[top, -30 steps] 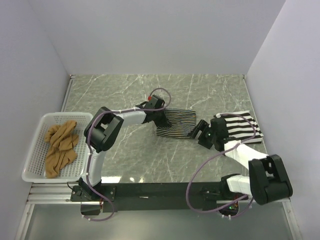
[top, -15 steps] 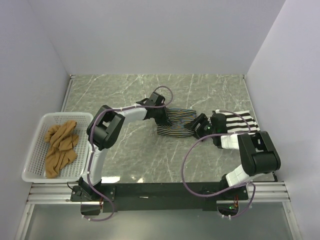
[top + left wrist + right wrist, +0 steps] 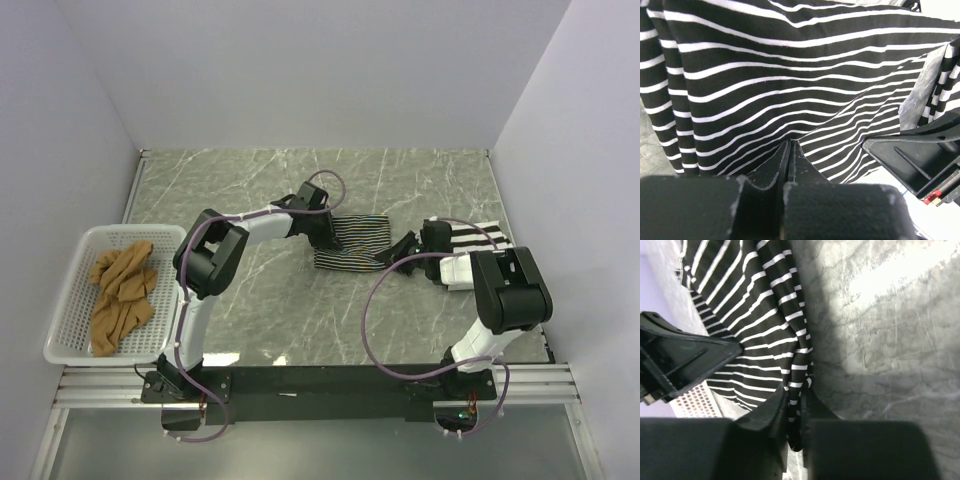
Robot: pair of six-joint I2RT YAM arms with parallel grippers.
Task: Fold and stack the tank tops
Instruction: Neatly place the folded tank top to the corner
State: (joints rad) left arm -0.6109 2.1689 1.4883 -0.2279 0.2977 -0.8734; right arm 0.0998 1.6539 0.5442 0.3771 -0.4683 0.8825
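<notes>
Starting at the near edge: two arms are rising from the black rail, and a broad band of bare green-grey marble table [image 3: 290, 320] is lying open right in front of them. Off to the left, one white mesh basket [image 3: 62, 305] is sitting at the front-left corner, close to the left wall. One plain tan tank top [image 3: 120, 290] is lying crumpled inside it.

That is one of three tops; the other two are lying out on the marble, mid-table. The thin-striped tank top [image 3: 350, 248] is lying in the centre, bunched into a rough rectangle, and both tools are on it. The left gripper [image 3: 789, 149] is sitting at its far-left part with fingers pressed together. It is pinching a fold of the cloth, and the stripes are converging on the tips. The right gripper [image 3: 796, 422] is sitting at the top's right-hand edge with jaws drawn narrow. The hem looks to be clamped between them, though shadow is making that hard to confirm.

Just right of it, the wide-striped tank top [image 3: 490, 240] is lying flat, partly under the right arm and near the right wall, with only a slim margin of marble showing there. Beyond all that, a deep strip of marble is running open to the back wall.
</notes>
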